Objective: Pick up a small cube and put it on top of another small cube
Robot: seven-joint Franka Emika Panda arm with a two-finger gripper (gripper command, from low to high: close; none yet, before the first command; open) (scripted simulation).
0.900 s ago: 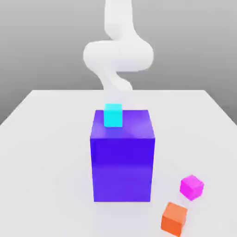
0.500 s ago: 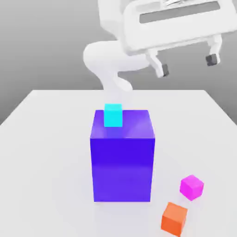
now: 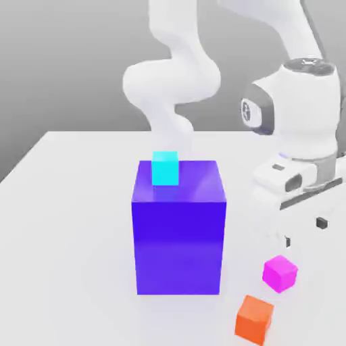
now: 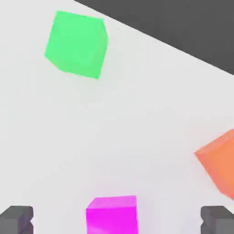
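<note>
Gripper [image 3: 304,232]: shifted since the earlier frame, from high in the exterior view to low at the exterior view's right, near the magenta cube [image 3: 280,274]. Arm [image 3: 307,105] swung down with it. Cubes and block unmoved in that view.

Pincer, state of: spread wide, one fingertip to either side of the magenta cube in the hand view; nothing held.

Magenta cube, the task's small cube: on the white table [image 3: 67,236], beside the blue-violet block [image 3: 179,246], near the orange cube [image 3: 254,319] but apart from it.

Cyan cube [image 3: 165,168]: on top of the block.

Green cube [image 4: 77,44]: on the table, well apart from the magenta one.

Step in hand, as judged: the approach to the pick; grasp and stacking outstanding. Which cube is to serve as base cannot be told.

Next move, as judged: centre the open pincer over the magenta cube, square it to two opposite faces, descend straight, then close. Hazard: an off-centre descent could set a fingertip on the cube or nudge it aside.
</note>
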